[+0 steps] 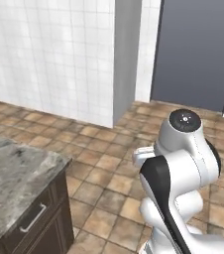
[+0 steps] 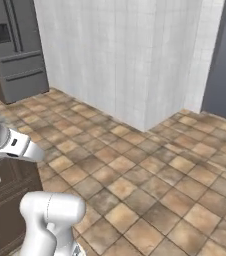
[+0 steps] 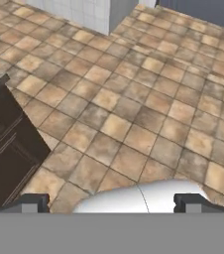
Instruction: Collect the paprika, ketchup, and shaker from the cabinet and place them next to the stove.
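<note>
Tool (image 3: pixel 111 203) at bottom of hand view, jaws wide apart, gripping nothing, over brown tiled floor (image 3: pixel 134 99); dark cupboard (image 3: pixel 5 144) at left.

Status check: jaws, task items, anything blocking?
Gripper jaws open, holding nothing, aimed at the tiled floor. No paprika, ketchup, shaker or stove in frame. Dark counter unit at left, white tiled wall corner ahead.

the gripper (image 3: pixel 111 203) looks down on a brown tiled floor (image 3: pixel 134 114). its two small dark fingertips (image 3: pixel 32 202) rise at 7 and 5 o'clock of the hand view, level with each other and spread wide apart, the jaws parted, and the gap between them shows mostly a white, rounded part of the robot.
</note>
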